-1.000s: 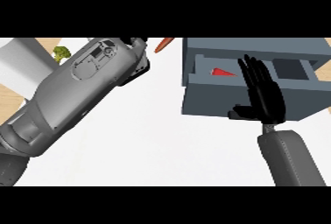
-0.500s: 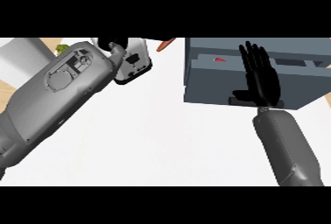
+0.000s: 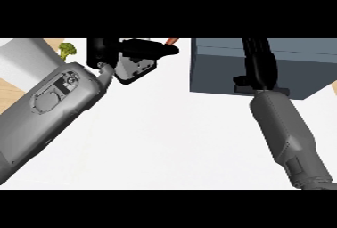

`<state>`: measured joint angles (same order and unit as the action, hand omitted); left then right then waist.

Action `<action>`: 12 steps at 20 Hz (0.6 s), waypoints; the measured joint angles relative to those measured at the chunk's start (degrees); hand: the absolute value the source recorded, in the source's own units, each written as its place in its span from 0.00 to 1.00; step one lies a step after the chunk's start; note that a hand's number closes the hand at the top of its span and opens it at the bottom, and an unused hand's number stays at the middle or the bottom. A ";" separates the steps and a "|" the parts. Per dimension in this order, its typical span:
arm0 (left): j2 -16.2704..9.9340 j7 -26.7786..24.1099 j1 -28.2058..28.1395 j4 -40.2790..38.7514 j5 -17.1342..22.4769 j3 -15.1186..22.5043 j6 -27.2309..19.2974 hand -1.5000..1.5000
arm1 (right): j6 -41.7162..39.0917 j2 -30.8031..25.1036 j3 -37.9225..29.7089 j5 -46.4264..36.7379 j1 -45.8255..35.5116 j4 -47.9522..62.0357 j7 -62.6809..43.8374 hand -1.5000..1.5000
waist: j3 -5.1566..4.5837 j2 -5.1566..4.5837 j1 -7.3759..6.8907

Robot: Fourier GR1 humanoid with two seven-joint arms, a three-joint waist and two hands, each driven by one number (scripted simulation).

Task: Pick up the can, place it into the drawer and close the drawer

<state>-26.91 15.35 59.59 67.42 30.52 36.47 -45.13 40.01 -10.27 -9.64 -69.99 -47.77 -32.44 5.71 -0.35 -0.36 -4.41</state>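
Fingers (image 3: 258, 58) of right hand (image 3: 260, 71) straight, flat against drawer (image 3: 217, 67) front at worktop (image 3: 178, 133) far right corner, holding nothing; can unseen, probably inside; left hand (image 3: 135, 55) partly curled, well apart at upper left-centre.

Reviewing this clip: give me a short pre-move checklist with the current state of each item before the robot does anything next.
1. Drawer front shut against the grey drawer unit: ok, no open compartment shows.
2. Can inside the drawer: cannot tell, no can is visible.
3. Right hand flat on the unit, fingers straight: ok.
4. Left hand holding nothing: cannot tell, fingers are unclear.
5. Broccoli clear of the left forearm: ok, they are apart.
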 measured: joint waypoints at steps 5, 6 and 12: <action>-2.18 -0.30 -4.00 3.94 -0.56 -0.63 0.75 0.00 | 1.68 -0.86 -1.45 -0.42 -5.30 6.64 -0.62 0.00 | 0.11 -0.20 -0.09; -2.43 -0.32 -4.53 4.41 -0.79 -0.79 0.69 0.00 | 2.11 -0.91 -1.62 -0.56 -6.20 7.86 -0.57 0.00 | 0.13 -0.26 0.02; -2.78 -1.12 -8.20 7.88 -1.84 -0.73 0.76 0.00 | 1.72 -2.04 -3.05 -0.34 -10.75 13.58 -0.67 0.00 | 0.24 -0.68 -0.31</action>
<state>-29.69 14.23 51.39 75.30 28.68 35.75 -44.37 41.73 -12.30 -12.69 -70.33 -58.52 -18.86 5.04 -0.11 -1.04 -4.72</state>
